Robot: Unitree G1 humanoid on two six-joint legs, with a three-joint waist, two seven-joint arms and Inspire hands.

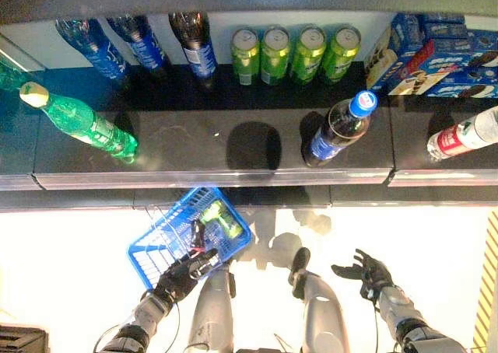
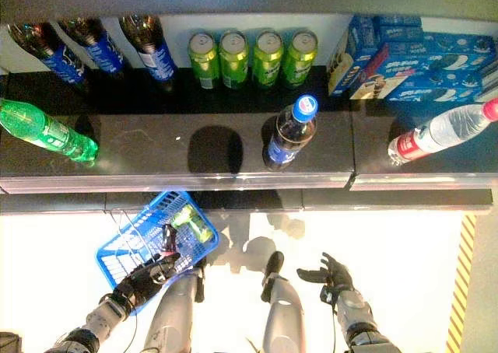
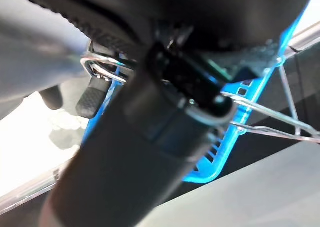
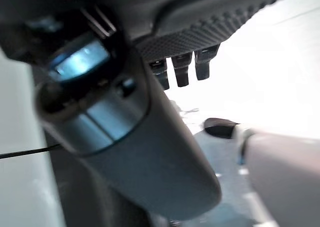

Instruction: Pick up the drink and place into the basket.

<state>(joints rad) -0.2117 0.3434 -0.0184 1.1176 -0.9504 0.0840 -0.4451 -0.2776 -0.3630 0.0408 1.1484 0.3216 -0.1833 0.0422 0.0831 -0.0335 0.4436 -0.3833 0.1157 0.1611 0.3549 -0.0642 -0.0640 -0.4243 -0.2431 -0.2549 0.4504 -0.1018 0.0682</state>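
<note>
A blue basket [image 1: 167, 248] is hanging by its wire handle from the left robot hand [image 1: 183, 274], whose fingers are curling around that handle. A green drink can [image 1: 220, 218] is already lying inside the basket. The right robot hand [image 1: 366, 274] is hovering empty below the shelf [image 1: 233, 174], fingers spread apart. The placing step looks done — any further pick would likely mean reaching up to the cola bottle [image 1: 339, 127] standing near the shelf's front edge.

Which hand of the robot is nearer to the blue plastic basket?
Left. The left hand grips the wire handle of the blue plastic basket; the right hand hangs open, empty, far to the basket's right.
</note>
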